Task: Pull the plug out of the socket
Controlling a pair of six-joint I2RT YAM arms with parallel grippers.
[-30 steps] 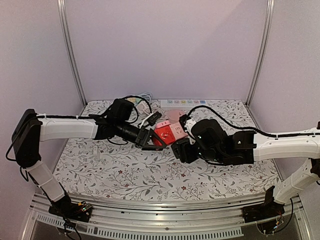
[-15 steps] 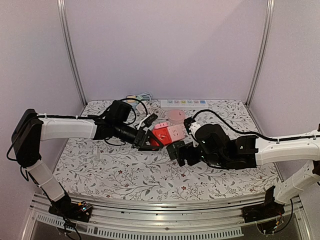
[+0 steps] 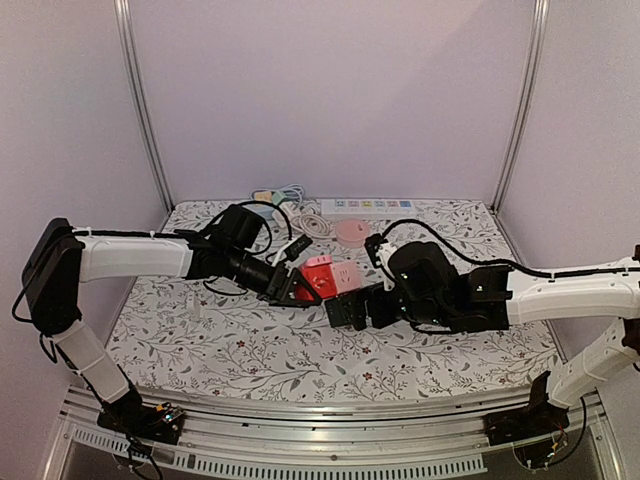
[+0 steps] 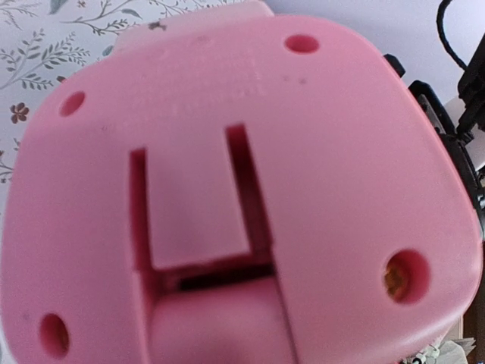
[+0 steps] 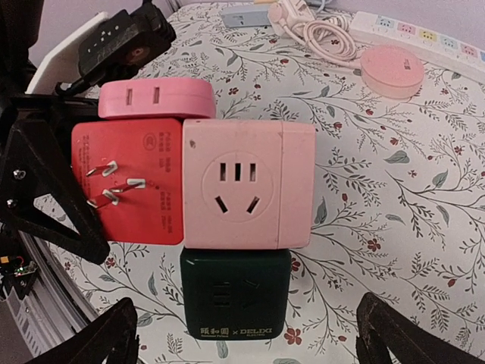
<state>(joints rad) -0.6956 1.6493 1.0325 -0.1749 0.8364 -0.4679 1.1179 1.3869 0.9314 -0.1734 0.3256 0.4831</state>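
The socket block has a pink cube (image 5: pixel 250 186) with a red section (image 5: pixel 125 182) whose metal prongs are bare, and a pink plug (image 5: pixel 155 98) on its top. A dark green plug (image 5: pixel 235 299) sits pushed into the cube's lower face. My left gripper (image 3: pixel 288 285) is shut on the red end of the block (image 3: pixel 318 278) and holds it above the table. The block's pink face (image 4: pixel 242 189) fills the left wrist view and hides the fingers. My right gripper (image 5: pixel 254 337) is open, with its fingertips (image 5: pixel 98 341) either side of the green plug and apart from it.
A white power strip (image 3: pixel 365 205) lies along the back wall. A round pink disc (image 3: pixel 352 232) and a coiled white cable (image 3: pixel 310 225) lie in front of it. The floral tablecloth (image 3: pixel 200 340) covers the table.
My left gripper has carried the socket block a little nearer and to the left. My right gripper has opened wider and now straddles the green plug.
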